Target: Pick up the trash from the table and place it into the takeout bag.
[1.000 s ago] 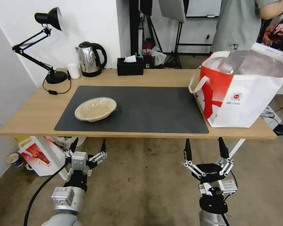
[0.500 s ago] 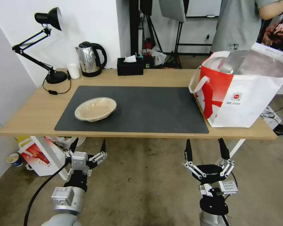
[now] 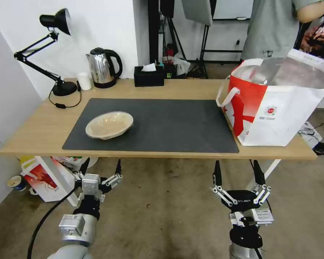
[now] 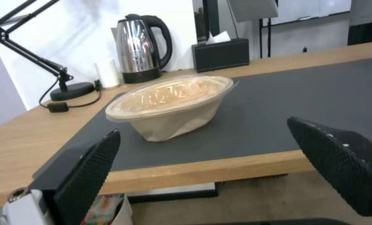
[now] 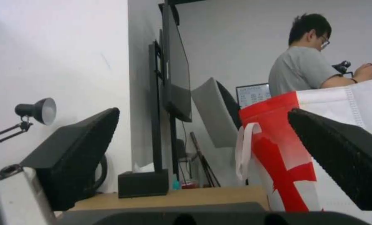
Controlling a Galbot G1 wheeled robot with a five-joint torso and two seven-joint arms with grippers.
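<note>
One piece of trash, a shallow oval tan lidded container, lies on the left part of the dark grey mat on the light-wood table. The red-and-white takeout bag stands open on the table's right end, foil lining showing. My left gripper hangs open below the table's front edge, in front of the container. At the same low height, under the front edge near the bag, my right gripper is open and holds nothing.
Along the table's back edge stand a black desk lamp, a small white cup, a steel kettle and a black tissue box. A white box with red print sits on the floor under the left end.
My right gripper has dropped slightly lower. The left gripper, container and bag have not moved.
</note>
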